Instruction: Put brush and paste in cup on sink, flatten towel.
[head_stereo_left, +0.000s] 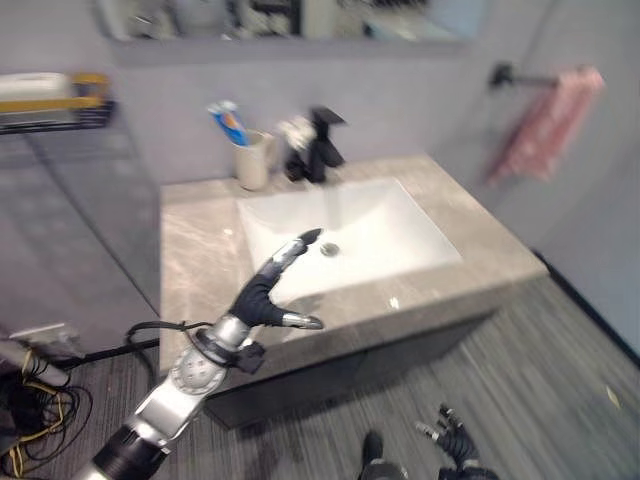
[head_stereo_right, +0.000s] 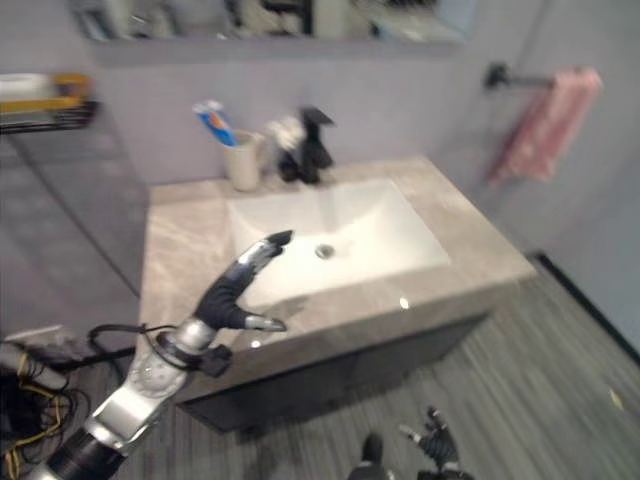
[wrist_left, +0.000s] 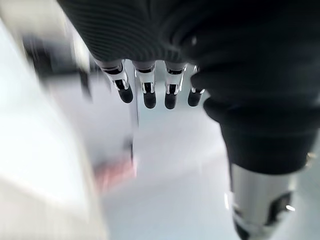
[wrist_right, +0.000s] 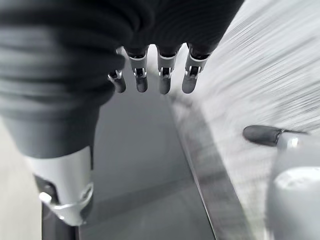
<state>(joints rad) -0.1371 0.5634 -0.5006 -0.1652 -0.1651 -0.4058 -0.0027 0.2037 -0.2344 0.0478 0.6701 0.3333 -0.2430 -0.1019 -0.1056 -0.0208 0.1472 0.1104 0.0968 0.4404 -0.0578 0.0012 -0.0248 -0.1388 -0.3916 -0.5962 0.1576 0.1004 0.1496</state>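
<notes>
A beige cup (head_stereo_left: 252, 159) stands at the back of the stone counter (head_stereo_left: 190, 250), left of the black tap (head_stereo_left: 318, 146). A blue and white tube and brush (head_stereo_left: 228, 122) stick up out of it. A pink towel (head_stereo_left: 548, 124) hangs bunched on a wall bar at the right. My left hand (head_stereo_left: 268, 291) hovers over the counter's front edge by the white basin (head_stereo_left: 345, 235), fingers straight and holding nothing. My right hand (head_stereo_left: 452, 439) hangs low near the floor, fingers relaxed, holding nothing.
A wire shelf (head_stereo_left: 50, 100) with yellow and white items hangs on the left wall. A mirror (head_stereo_left: 290, 18) runs above the counter. Grey plank floor (head_stereo_left: 560, 390) spreads in front of the dark cabinet (head_stereo_left: 400, 350). Cables (head_stereo_left: 35, 400) lie at the lower left.
</notes>
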